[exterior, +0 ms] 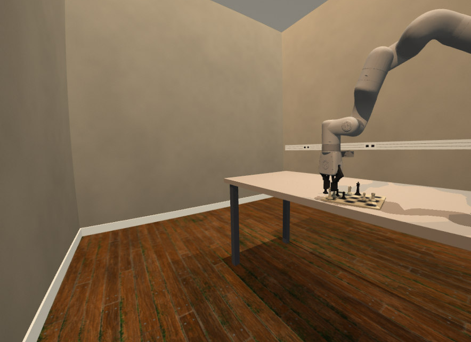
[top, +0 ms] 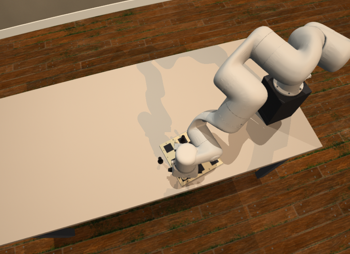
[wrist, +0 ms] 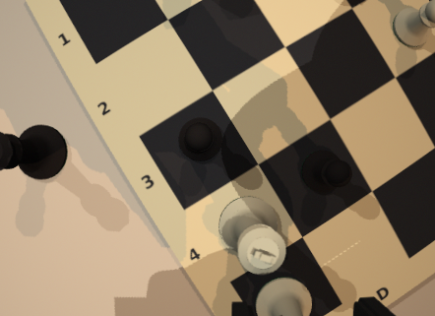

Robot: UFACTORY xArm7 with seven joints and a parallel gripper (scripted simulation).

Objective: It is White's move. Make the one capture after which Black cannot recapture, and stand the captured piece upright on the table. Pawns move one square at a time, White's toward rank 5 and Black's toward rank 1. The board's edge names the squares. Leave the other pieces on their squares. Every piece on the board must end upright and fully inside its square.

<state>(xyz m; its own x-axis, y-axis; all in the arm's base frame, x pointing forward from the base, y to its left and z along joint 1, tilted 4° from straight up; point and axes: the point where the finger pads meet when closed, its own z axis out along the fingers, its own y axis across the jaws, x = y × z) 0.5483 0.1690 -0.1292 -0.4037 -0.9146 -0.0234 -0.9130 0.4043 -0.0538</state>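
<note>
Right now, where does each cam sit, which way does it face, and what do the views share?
Top: high above, angled down on the table; shows the arm, its black base, the board.
Exterior: low in the room, looking across the floor; shows the arm and gripper over the board.
Wrist: looks straight down on the board; fingertips at the bottom edge.
Shared: top and wrist both show the black piece off the board.
</note>
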